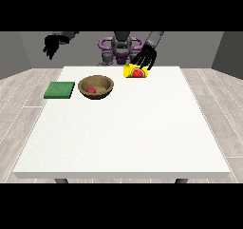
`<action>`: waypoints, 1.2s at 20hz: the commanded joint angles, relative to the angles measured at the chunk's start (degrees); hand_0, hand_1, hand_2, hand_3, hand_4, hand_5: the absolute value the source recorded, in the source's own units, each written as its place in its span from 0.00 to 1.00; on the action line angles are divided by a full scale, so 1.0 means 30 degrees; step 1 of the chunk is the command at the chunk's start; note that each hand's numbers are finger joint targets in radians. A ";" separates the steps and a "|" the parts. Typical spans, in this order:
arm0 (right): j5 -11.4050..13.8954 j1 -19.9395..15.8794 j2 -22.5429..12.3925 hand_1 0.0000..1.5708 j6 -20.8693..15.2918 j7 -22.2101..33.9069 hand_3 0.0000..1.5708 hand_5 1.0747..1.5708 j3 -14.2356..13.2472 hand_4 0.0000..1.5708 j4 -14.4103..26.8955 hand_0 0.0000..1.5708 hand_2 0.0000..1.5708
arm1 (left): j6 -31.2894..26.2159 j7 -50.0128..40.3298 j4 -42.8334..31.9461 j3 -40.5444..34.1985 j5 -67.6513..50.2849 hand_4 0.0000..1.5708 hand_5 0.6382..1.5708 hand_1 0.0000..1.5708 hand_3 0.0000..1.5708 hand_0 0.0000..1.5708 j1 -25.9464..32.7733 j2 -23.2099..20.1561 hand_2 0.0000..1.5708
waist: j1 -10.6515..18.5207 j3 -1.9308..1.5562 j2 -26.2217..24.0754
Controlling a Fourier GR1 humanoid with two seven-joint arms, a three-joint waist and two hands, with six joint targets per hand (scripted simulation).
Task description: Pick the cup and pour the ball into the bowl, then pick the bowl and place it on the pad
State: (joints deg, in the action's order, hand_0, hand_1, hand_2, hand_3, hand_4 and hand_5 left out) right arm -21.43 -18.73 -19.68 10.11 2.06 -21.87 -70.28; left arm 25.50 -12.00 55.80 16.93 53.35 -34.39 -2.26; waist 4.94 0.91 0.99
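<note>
A yellow cup (136, 72) with a red and green watermelon print lies on its side near the table's far edge. Over the cup's top hangs the hand at the view's right (144, 57), its fingers spread downwards and reaching the cup without curling round it. A brown wooden bowl (96, 87) stands left of the cup, and a red ball (92, 90) rests inside it. The green pad (60, 90) lies flat at the table's left side, beside the bowl. The hand at the view's left (51, 45) is raised in the air beyond the table's far left corner, fingers hanging relaxed.
The large white table (128, 133) stretches towards the camera in front of the objects. The robot's torso (120, 50) stands behind the far edge, between the two arms.
</note>
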 commanded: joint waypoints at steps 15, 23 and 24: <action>0.2364 -0.1419 0.3078 0.00 -0.3246 -0.4506 0.00 1.00 0.1208 0.33 0.2023 0.00 0.00 | -0.4487 1.1659 0.5669 -0.0671 -1.5890 0.58 0.87 0.00 0.00 0.00 0.6774 0.0121 0.00 | 0.1849 -0.0303 0.4149; 0.2468 -0.2505 0.2396 0.00 -0.1772 -0.7884 0.00 1.00 0.0880 0.26 0.7929 0.00 0.00 | -0.4858 0.8974 0.7698 -0.1399 -1.5444 0.60 0.85 0.00 0.00 0.00 0.6232 -0.0176 0.00 | 0.1504 -0.0317 0.3805; 0.2420 -0.2465 0.2665 0.00 -0.1867 -0.7885 0.00 1.00 0.0988 0.26 0.8417 0.00 0.00 | -0.4279 0.9629 0.7566 -0.0682 -1.4946 0.60 0.85 0.00 0.00 0.00 0.7257 0.0619 0.00 | 0.1291 -0.0314 0.3312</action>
State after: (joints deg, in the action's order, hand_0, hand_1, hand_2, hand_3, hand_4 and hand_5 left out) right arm -14.58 -24.42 -11.97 4.06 -17.73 -18.86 -51.55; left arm 11.14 17.43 76.81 13.67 6.58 -13.49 -2.34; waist 8.94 -0.01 10.82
